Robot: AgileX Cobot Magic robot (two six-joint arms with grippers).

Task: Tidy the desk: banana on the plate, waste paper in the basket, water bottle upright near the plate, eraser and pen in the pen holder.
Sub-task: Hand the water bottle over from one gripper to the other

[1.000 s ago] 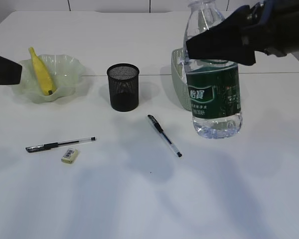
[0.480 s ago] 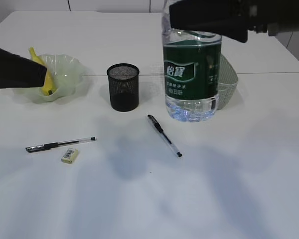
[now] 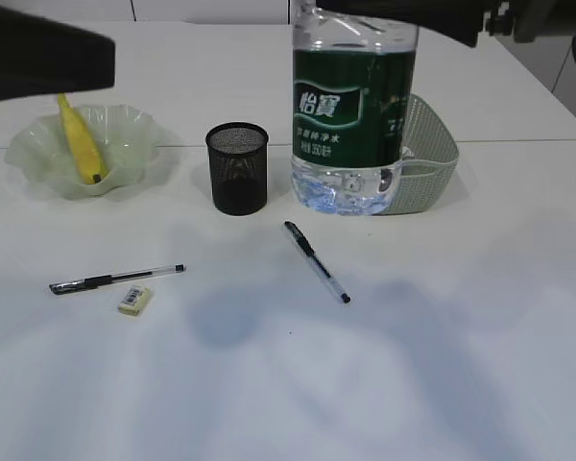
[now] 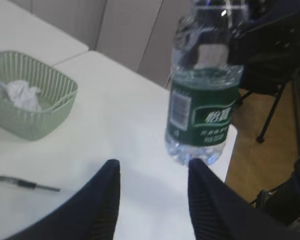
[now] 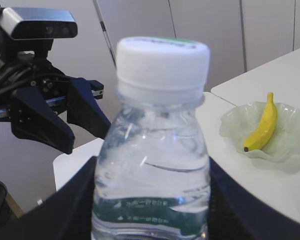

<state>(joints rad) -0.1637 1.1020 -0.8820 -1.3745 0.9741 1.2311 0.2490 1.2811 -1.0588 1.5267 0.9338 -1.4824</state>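
We see our right gripper (image 5: 150,200) reaching in high from the right, its jaws clamped on the upper body of the water bottle (image 3: 353,115), which hangs upright above the desk (image 3: 413,365), in front of the basket (image 3: 427,154). Our left gripper (image 4: 152,197) hovers with jaws partly open and empty, the bottle just beyond them. The banana (image 3: 81,142) lies in the plate (image 3: 134,130).

Both grippers are matte black plastic. The left gripper (image 4: 152,200) has two smooth, tapered fingers (image 4: 102,205) with blunt tips. Seen from the right wrist, the left arm carries a grey-fronted camera bar (image 5: 36,23) and dark cables.
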